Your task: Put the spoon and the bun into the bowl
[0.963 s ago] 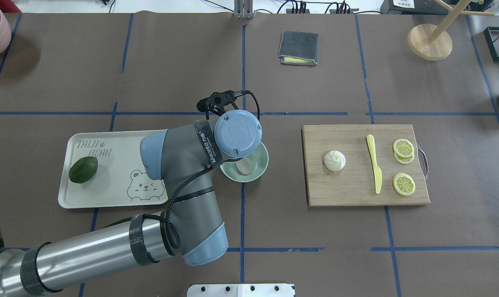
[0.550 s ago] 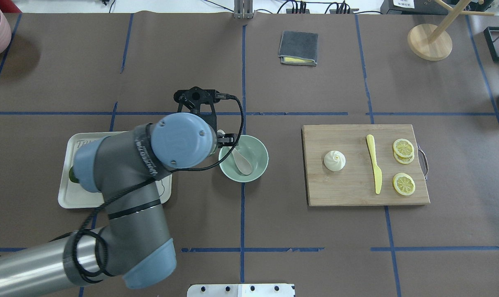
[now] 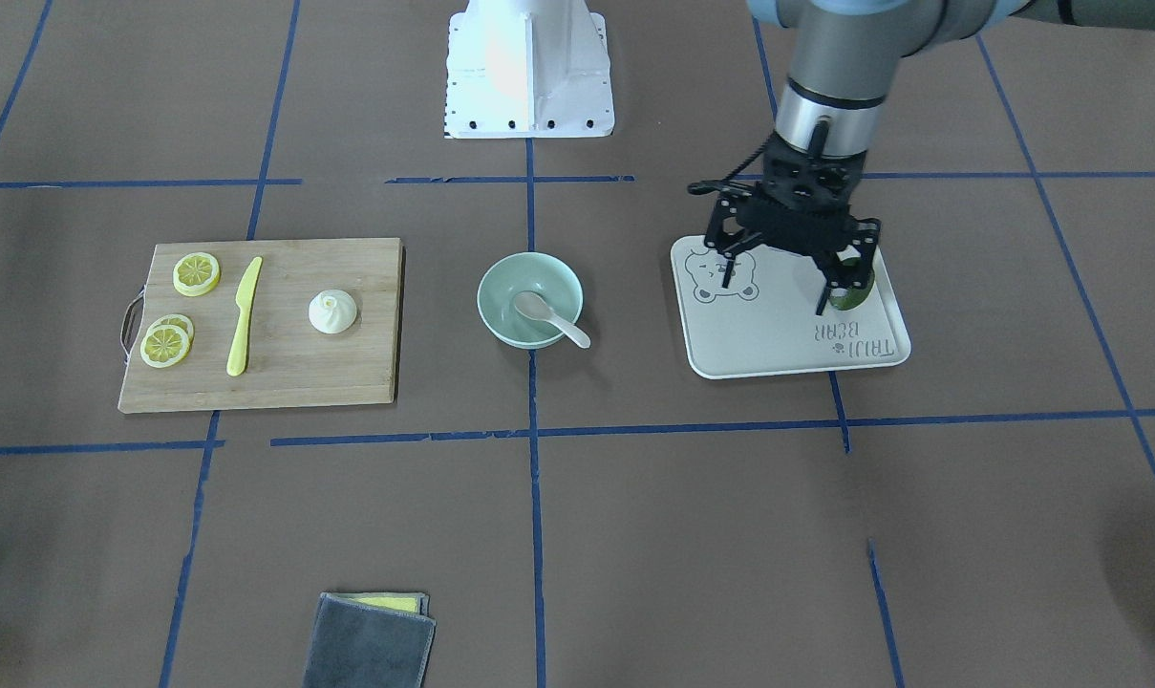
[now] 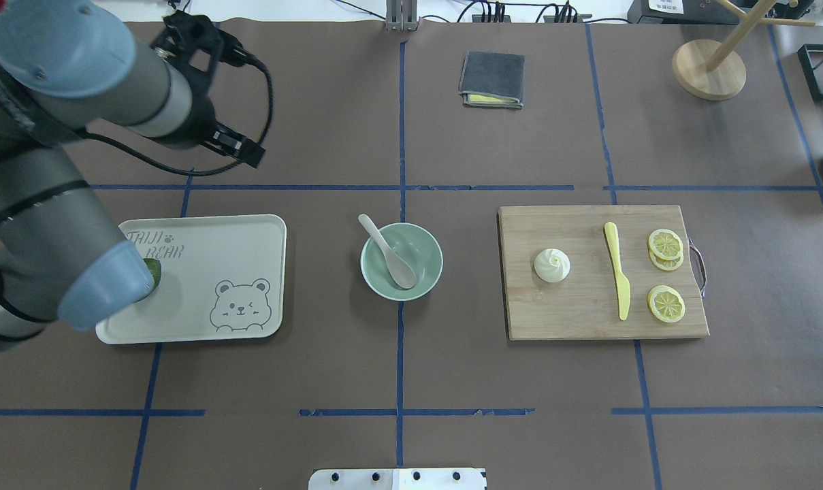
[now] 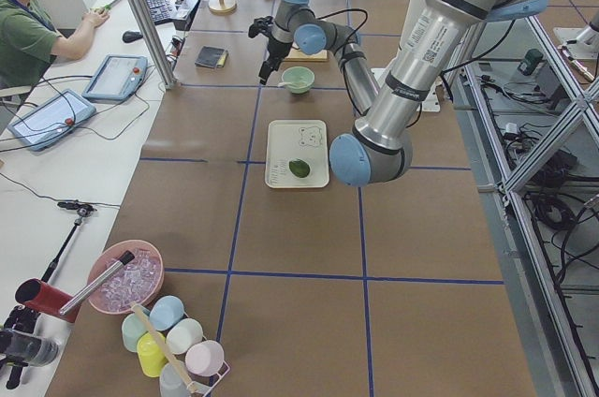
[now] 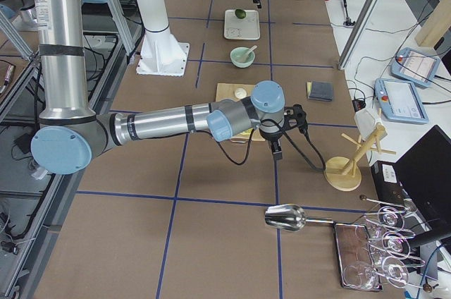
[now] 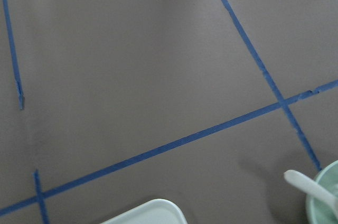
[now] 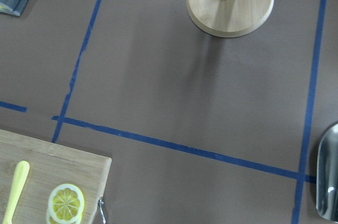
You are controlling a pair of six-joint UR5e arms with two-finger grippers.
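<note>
The left gripper (image 3: 775,287) is held above the tray (image 3: 787,339) with its fingers spread wide and nothing between them. A green fruit (image 3: 852,296) is seen on the tray just behind one finger. The right gripper (image 6: 275,147) is shown only from the side, out past the cutting board (image 4: 588,320), and it is spread wide. The spoon (image 4: 392,255) is seen lying in the bowl (image 4: 433,271), its handle leaned over the rim. The bun (image 4: 552,265) is seen on the cutting board near a yellow knife (image 4: 617,272), well apart from the bowl.
</note>
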